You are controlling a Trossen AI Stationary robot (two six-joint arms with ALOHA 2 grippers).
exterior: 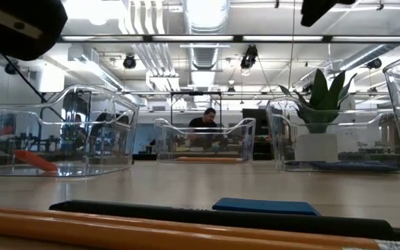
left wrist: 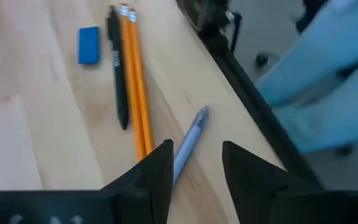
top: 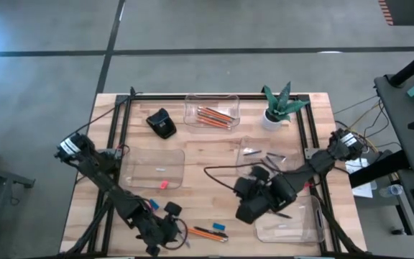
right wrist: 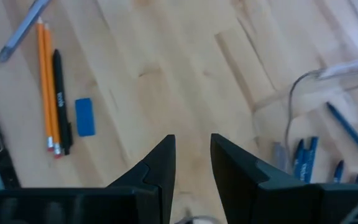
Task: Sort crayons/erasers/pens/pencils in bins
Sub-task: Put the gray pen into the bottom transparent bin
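Left gripper [left wrist: 196,163] hung at the table's near edge, jaws apart, nothing between them but air above a slim grey-blue pen [left wrist: 188,142] lying just ahead, its near end reaching into the gap. Beside it lay two long orange pencils [left wrist: 135,81], a black pen [left wrist: 117,68] and a small light-blue block eraser [left wrist: 88,45], all unsorted. Right gripper [right wrist: 191,158] hovered mid-table, jaws parted, empty. Roughly halfway done, I'd judge: the far clear plastic bin [top: 211,111] held orange pencils, another clear bin [top: 152,169] a pink eraser [top: 163,184].
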